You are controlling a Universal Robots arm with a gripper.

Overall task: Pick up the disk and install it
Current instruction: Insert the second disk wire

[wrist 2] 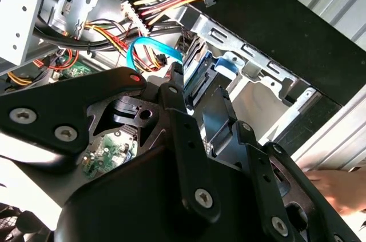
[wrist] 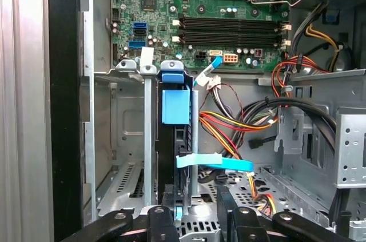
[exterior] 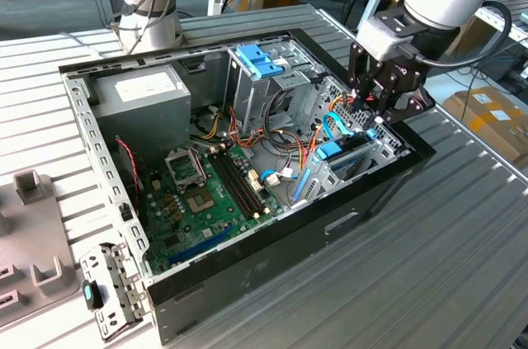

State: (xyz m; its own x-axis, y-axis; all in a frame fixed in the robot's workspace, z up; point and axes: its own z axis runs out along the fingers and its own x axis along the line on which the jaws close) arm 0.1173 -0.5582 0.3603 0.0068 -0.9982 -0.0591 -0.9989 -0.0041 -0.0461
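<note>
Gripper (exterior: 381,110) at the case's (exterior: 247,271) three-o'clock edge; fingers (wrist: 162,219) part open and off the disk (wrist: 174,139), upright in the bay. Straight, square seating seemed advisable.

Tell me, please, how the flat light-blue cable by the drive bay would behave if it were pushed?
Probably floppy: the light-blue cable is a thin flat strip, and it curves in a loop in the second wrist view. Likely light for its size, so it should bend aside. Being bowed already, it may spring back.
</note>
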